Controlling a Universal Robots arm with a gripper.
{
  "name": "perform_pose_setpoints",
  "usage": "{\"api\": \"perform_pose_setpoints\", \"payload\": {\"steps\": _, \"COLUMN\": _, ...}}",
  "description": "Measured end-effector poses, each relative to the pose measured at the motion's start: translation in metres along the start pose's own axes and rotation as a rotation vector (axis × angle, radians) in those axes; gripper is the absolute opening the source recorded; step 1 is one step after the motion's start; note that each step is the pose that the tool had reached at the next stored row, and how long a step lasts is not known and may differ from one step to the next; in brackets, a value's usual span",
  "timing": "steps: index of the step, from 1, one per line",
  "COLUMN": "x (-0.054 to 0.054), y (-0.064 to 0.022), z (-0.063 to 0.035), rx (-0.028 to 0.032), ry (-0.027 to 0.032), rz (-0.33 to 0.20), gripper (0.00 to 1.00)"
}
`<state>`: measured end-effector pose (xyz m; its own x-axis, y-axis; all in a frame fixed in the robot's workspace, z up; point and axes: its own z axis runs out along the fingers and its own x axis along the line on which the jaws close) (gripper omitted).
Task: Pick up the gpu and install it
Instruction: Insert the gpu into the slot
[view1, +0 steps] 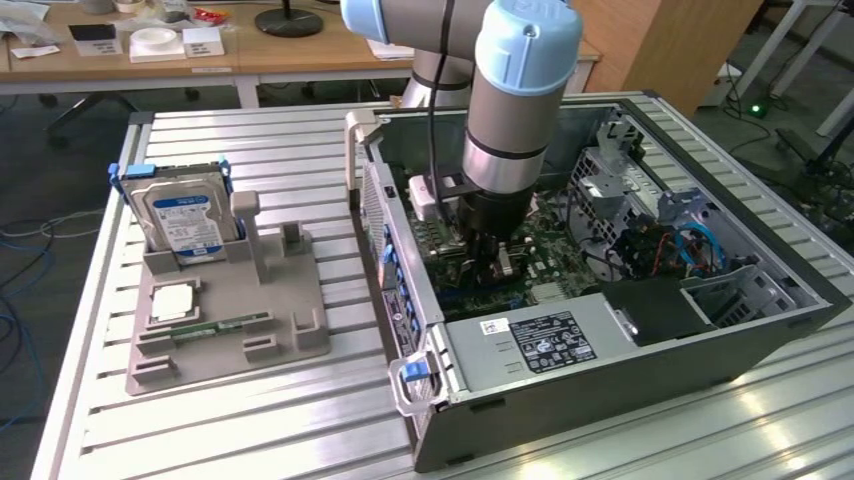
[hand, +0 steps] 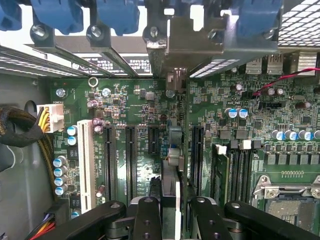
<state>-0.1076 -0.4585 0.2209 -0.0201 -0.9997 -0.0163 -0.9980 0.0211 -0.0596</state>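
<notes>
The gpu (hand: 176, 192) is seen edge-on in the wrist view, a thin card running from between my fingers to its silvery bracket (hand: 200, 42) at the case's rear slot openings. My gripper (hand: 171, 216) is shut on the card, with a black finger (hand: 146, 220) on either side. The card stands upright over the green motherboard (hand: 135, 107), between two black expansion slots (hand: 131, 160); whether it sits in a slot I cannot tell. In the exterior view, my gripper (view1: 489, 258) reaches down inside the open computer case (view1: 694, 345).
Blue latches (hand: 117, 15) line the rear slot bar. A white slot (hand: 85, 165), memory sticks (hand: 222, 172) and cables (hand: 22, 132) surround the card. Outside the case, a grey fixture (view1: 234, 310) holds a hard drive (view1: 184, 220) and a small memory stick (view1: 214, 328).
</notes>
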Motion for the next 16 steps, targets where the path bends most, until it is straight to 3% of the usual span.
{"api": "perform_pose_setpoints", "payload": {"steps": 2, "x": 0.000, "y": -0.0002, "z": -0.0016, "rx": 0.0014, "ry": -0.0005, "rz": 0.000, "gripper": 0.28}}
{"api": "perform_pose_setpoints", "payload": {"steps": 3, "x": 0.000, "y": -0.0003, "z": -0.0027, "rx": 0.0020, "ry": -0.0015, "rz": 0.000, "gripper": 0.35}}
{"api": "perform_pose_setpoints", "payload": {"steps": 16, "x": 0.000, "y": -0.0021, "z": -0.0304, "rx": 0.0146, "ry": -0.0037, "rz": 0.000, "gripper": 0.35}}
